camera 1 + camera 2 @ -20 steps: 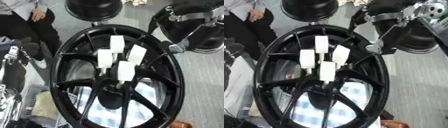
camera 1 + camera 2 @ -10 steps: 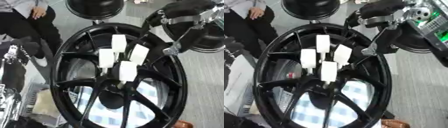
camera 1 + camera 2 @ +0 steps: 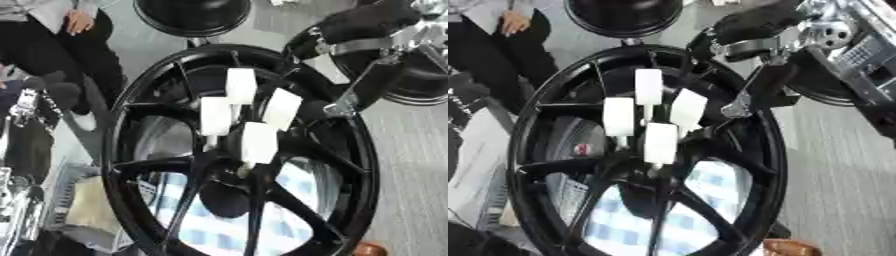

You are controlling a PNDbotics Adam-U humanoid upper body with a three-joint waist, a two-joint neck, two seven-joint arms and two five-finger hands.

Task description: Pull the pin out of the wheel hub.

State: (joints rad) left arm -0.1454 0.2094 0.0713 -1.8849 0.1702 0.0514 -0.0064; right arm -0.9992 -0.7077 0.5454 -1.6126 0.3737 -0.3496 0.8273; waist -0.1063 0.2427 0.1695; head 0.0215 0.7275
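- Right hand (image 3: 750,97) is seen lower and further in over the wheel hub (image 3: 241,165) rim than a second ago; it was already over the upper right edge.
- Its fingers cannot be made out; no hold on anything is seen.
- Four white pins (image 3: 259,142) are seated at the hub centre, long axes upright, heads toward the camera.
- Nearest pin (image 3: 688,109) lies just beside the hand.

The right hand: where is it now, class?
In the right eye view, the right hand reaches from the upper right over the wheel rim, just right of the white pins.
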